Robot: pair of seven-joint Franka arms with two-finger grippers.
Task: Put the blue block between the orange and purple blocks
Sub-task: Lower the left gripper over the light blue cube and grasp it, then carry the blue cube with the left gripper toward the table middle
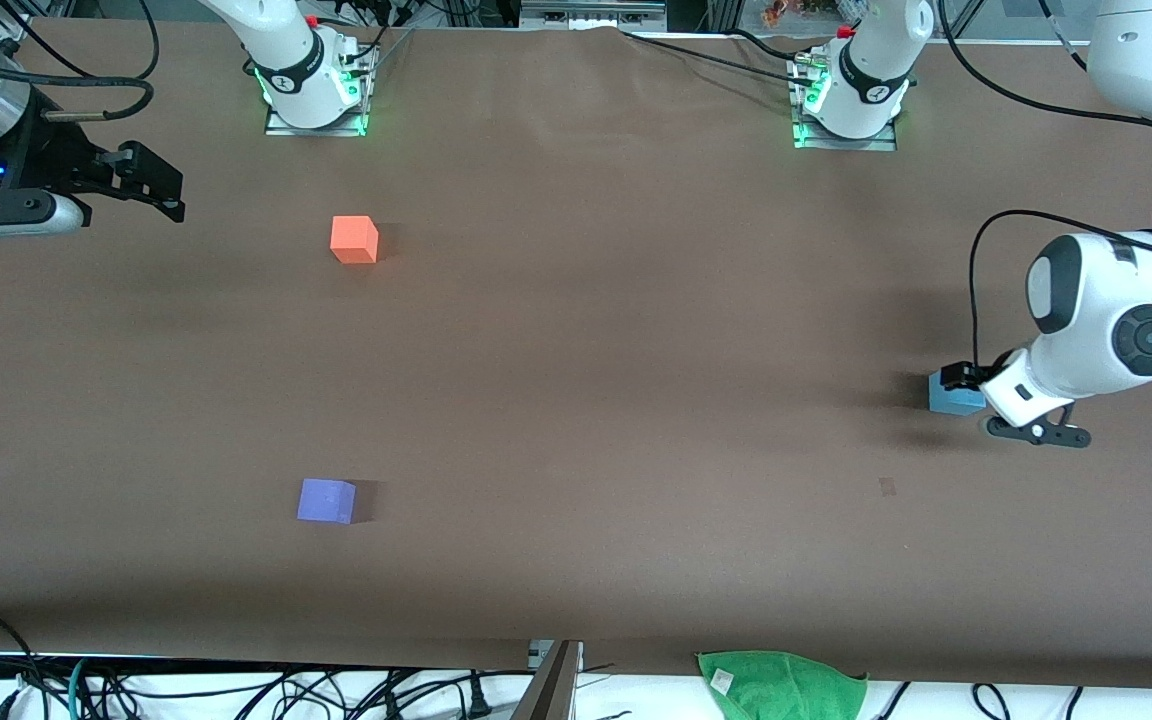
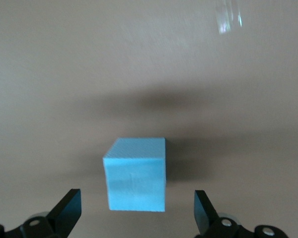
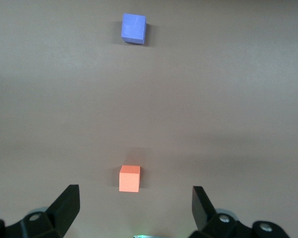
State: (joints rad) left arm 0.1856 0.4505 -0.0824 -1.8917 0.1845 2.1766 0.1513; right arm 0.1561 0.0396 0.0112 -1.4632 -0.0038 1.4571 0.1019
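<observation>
- Fingers of my left gripper (image 2: 138, 210) spread, above the blue block (image 2: 135, 174) on the table (image 1: 616, 380): approach step.
- Next: lower, pinch it.
- Right gripper (image 1: 151, 185) waits, spread, near the orange block (image 1: 354, 239); purple block (image 1: 326, 500) sits apart.

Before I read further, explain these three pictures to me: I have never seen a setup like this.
Two white robot arms stand at a brown table. The wide picture looks down from across the table; the other two come from cameras on each arm's wrist.

Three small cubes lie on the table: the orange block, the purple block nearer the front camera, and the blue block at the left arm's end.

The left end effector is above the blue block, fingers open, not gripping. The right end effector waits open at the right arm's end of the table. Nothing is held.
</observation>
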